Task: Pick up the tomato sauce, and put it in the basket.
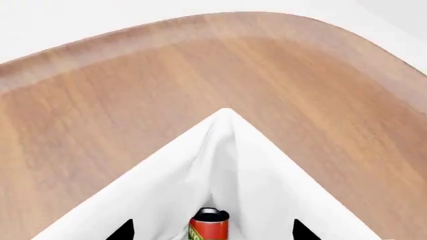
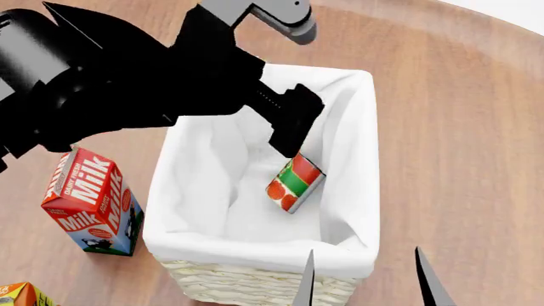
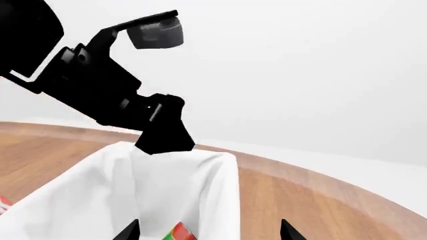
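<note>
The tomato sauce can [image 2: 294, 182], with a red label and green band, lies tilted inside the cream wicker basket [image 2: 255, 285] on its white cloth lining. My left gripper [image 2: 292, 143] hangs over the basket just above the can. In the left wrist view the can [image 1: 209, 226] sits between the widely spread fingertips [image 1: 124, 229] without touching them, so the left gripper [image 1: 213, 231] is open. My right gripper [image 2: 365, 280] is open and empty at the basket's near right corner. Its wrist view shows the can's edge [image 3: 179, 232] and the basket lining [image 3: 167, 185].
A red milk carton [image 2: 89, 201] stands left of the basket. An orange carton corner [image 2: 17, 294] shows at the bottom left. The wooden table [image 2: 459, 127] extends to the right, with its curved edge at the back.
</note>
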